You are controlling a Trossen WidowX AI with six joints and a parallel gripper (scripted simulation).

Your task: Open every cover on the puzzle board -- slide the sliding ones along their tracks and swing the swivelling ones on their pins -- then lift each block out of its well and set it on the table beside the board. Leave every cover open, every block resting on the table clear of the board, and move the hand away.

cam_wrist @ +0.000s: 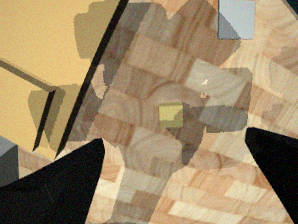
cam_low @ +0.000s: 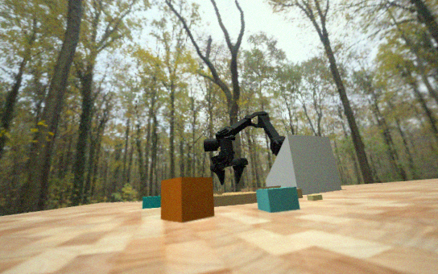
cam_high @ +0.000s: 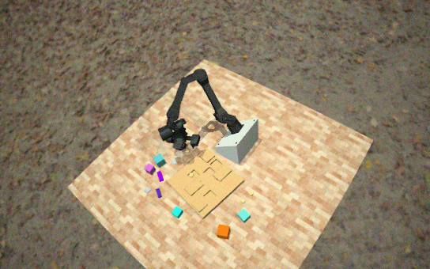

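The puzzle board (cam_high: 233, 182) (cam_low: 235, 198) (cam_wrist: 45, 35) lies flat, with dark slots and edges across it; its covers are the board's colour and their state is too small to tell. A small yellow piece (cam_high: 191, 175) shows on the board. My gripper (cam_high: 187, 142) (cam_low: 229, 183) (cam_wrist: 175, 140) is wide open and empty, raised above the table beside the board's edge. A small yellow block (cam_wrist: 170, 115) (cam_high: 186, 151) lies on the table below, off the board. A pale blue block (cam_wrist: 236, 19) (cam_high: 174, 161) lies near it. Two small yellow blocks (cam_high: 250, 194) (cam_high: 243, 201) lie on the board's other side.
Around the board on the table are teal blocks (cam_high: 159, 160) (cam_high: 243, 215), a cyan block (cam_high: 177, 212), an orange block (cam_high: 223, 231) (cam_low: 187, 199), a pink block (cam_high: 149, 168), two purple blocks (cam_high: 160, 176) (cam_high: 158, 193) and a pale block (cam_high: 147, 190). The grey arm base (cam_high: 247, 140) (cam_low: 314, 165) stands close behind the board.
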